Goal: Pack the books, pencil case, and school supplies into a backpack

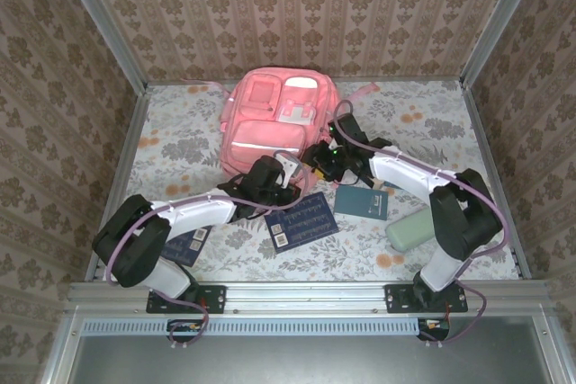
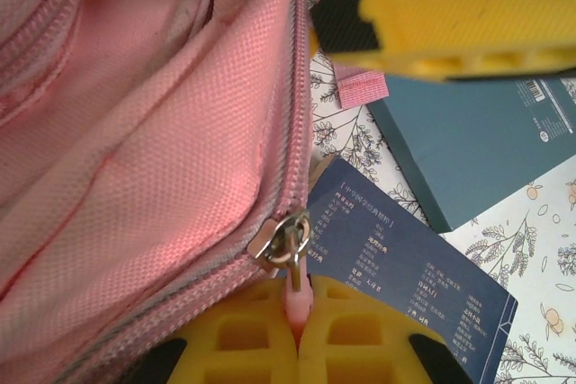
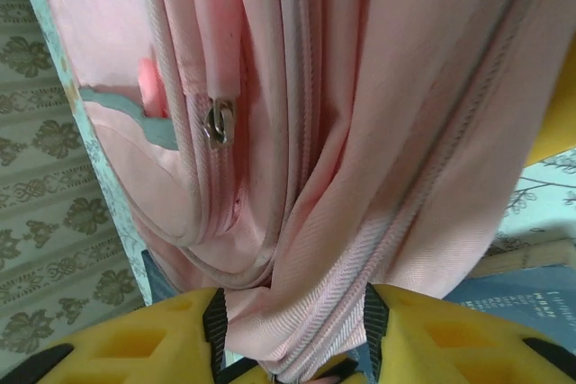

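Left gripper [image 2: 299, 339] is clenched on the pink zipper pull [image 2: 297, 305] of the backpack [image 1: 270, 128], w/ the metal slider [image 2: 284, 240] just above the yellow fingertips and the zip line running up the pink fabric. Right gripper [image 3: 295, 352] is closing around a fold of backpack fabric w/ a zip seam thru it. Both grippers sit close together at the bag's near edge. Backpack lies at mid-rear of the floral table [image 1: 171, 141], front pockets up. One navy book [image 1: 301, 219] lies just in front of the bag, btwn the two arms, its corner close by the slider. 2nd navy book [image 1: 186, 245] is partly under the left arm. Teal notebook [image 1: 362, 201] lies just right of the 1st book. Mint pencil case [image 1: 409, 228] rests by the right arm, well apart from the bag.
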`<action>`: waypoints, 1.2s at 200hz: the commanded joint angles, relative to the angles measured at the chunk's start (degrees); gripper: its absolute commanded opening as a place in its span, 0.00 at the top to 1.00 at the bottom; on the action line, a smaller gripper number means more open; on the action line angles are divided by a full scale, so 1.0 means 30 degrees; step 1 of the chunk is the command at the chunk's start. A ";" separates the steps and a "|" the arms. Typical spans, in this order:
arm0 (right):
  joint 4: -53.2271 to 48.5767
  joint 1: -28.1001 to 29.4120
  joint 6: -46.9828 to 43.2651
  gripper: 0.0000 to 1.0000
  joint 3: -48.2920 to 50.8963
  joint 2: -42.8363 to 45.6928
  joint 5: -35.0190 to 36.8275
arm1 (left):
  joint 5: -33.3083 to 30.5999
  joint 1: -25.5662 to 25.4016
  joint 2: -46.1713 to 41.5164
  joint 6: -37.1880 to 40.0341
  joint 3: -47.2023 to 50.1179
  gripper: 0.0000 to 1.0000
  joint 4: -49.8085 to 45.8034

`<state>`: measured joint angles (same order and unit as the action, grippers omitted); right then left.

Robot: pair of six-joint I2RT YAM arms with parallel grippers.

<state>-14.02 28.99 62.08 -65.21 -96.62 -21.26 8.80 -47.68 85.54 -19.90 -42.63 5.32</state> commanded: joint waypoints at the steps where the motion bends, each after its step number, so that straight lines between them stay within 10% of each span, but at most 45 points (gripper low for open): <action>1: 0.0142 0.0292 0.1104 0.53 -0.0780 -0.0732 0.0165 | 0.0427 -0.0432 -0.0024 0.0188 -0.0877 1.00 0.0146; 18: -0.0206 0.0413 0.1208 0.59 -0.0863 -0.1029 0.0312 | 0.0274 -0.0552 0.0008 0.0247 -0.0914 1.00 -0.0006; 51: -0.1066 0.0294 0.1085 1.00 -0.0826 -0.1125 0.0793 | -0.0292 -0.0581 -0.0015 0.0364 -0.1233 1.00 -0.1174; 196: -0.3875 -0.4929 -0.3933 1.00 -0.2402 0.0278 0.1577 | -0.1145 0.7787 -0.0367 0.2934 -0.2503 1.00 -0.9437; 240: -0.4682 -0.5883 -0.5649 1.00 -0.4818 -0.1035 0.0957 | 0.0683 0.7723 0.1165 0.3470 -0.4113 1.00 -0.8679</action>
<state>-26.35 14.00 49.95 -74.61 -97.89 -21.63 9.63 -24.60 88.18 -11.22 -52.62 -18.81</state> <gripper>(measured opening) 0.062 0.046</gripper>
